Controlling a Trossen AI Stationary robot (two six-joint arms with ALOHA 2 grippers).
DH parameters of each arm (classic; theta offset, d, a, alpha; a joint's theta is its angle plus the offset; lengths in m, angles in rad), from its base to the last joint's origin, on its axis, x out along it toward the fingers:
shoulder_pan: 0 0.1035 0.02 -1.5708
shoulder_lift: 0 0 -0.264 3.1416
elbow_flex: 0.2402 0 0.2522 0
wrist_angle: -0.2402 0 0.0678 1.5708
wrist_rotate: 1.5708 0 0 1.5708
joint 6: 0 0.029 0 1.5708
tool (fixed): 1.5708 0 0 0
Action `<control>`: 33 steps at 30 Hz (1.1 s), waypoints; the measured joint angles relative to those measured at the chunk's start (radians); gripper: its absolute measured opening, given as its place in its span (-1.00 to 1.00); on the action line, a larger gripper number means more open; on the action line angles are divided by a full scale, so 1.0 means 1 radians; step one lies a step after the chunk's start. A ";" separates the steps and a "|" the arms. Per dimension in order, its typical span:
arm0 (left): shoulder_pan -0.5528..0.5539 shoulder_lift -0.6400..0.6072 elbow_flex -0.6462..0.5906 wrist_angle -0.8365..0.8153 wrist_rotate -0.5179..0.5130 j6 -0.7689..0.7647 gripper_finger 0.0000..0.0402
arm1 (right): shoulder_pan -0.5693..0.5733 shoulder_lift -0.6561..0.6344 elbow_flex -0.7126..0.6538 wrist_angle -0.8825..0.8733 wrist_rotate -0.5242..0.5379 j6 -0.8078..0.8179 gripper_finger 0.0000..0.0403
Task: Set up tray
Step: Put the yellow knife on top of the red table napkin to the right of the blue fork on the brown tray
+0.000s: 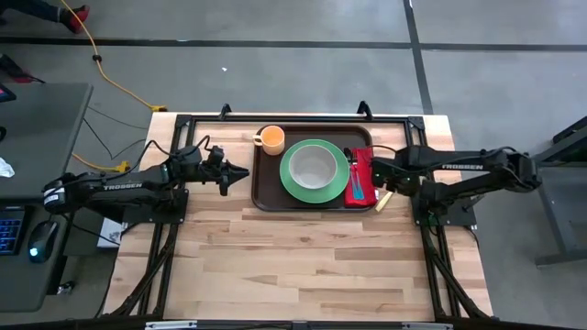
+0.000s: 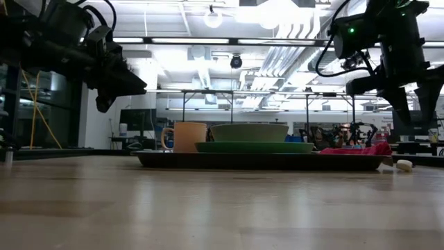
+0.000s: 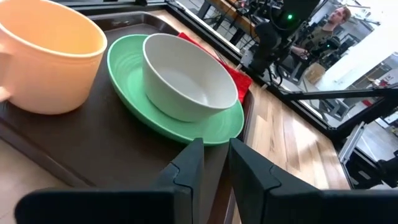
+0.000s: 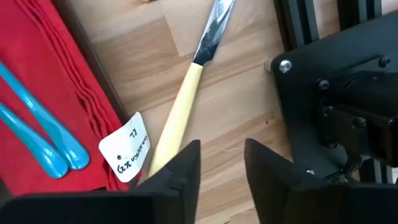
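Observation:
The dark brown tray point(image 1: 266, 188) lies at the table's far middle. On it stand an orange cup point(image 1: 271, 139) and a green plate point(image 1: 315, 191) carrying a white bowl point(image 1: 314, 165). A red napkin point(image 1: 364, 183) with two blue utensils point(image 4: 37, 134) lies on its right end. A cream-handled knife point(image 4: 180, 106) lies flat on the wood just right of the tray. My left gripper point(image 1: 242, 172) hovers left of the tray, fingers slightly apart. My right gripper point(image 4: 221, 168) is open above the knife's handle, raised off the table in the low view.
A white tag point(image 4: 126, 152) sticks out from the napkin's edge beside the knife. The black frame rail point(image 1: 293, 117) runs along the far edge. Bare wood point(image 1: 303, 266) stretches from the tray to the near edge. A person point(image 3: 339, 18) sits beyond the table.

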 joint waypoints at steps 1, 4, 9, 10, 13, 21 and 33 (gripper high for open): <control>0.000 0.000 0.000 -0.002 0.000 0.000 -0.47 | 0.000 0.007 0.000 0.003 -0.003 0.009 -0.44; 0.000 0.000 0.000 -0.003 -0.003 0.002 -0.47 | 0.000 0.031 0.000 0.014 -0.011 0.025 -0.33; 0.000 0.000 0.000 -0.012 -0.012 0.008 -0.47 | -0.014 0.075 -0.003 0.020 -0.009 0.030 -0.21; 0.001 0.000 0.000 -0.014 -0.012 0.008 -0.47 | -0.021 0.081 -0.013 0.032 -0.007 0.035 -0.19; 0.001 0.000 0.000 -0.020 -0.013 0.008 -0.47 | -0.043 0.096 -0.046 0.082 -0.012 0.058 -0.15; 0.001 -0.009 0.000 -0.030 -0.014 0.001 -0.47 | -0.113 0.106 -0.050 0.094 0.029 0.053 -0.13; 0.001 -0.075 0.000 -0.122 -0.012 0.002 -0.47 | -0.126 0.099 -0.205 0.475 -0.086 0.102 -0.15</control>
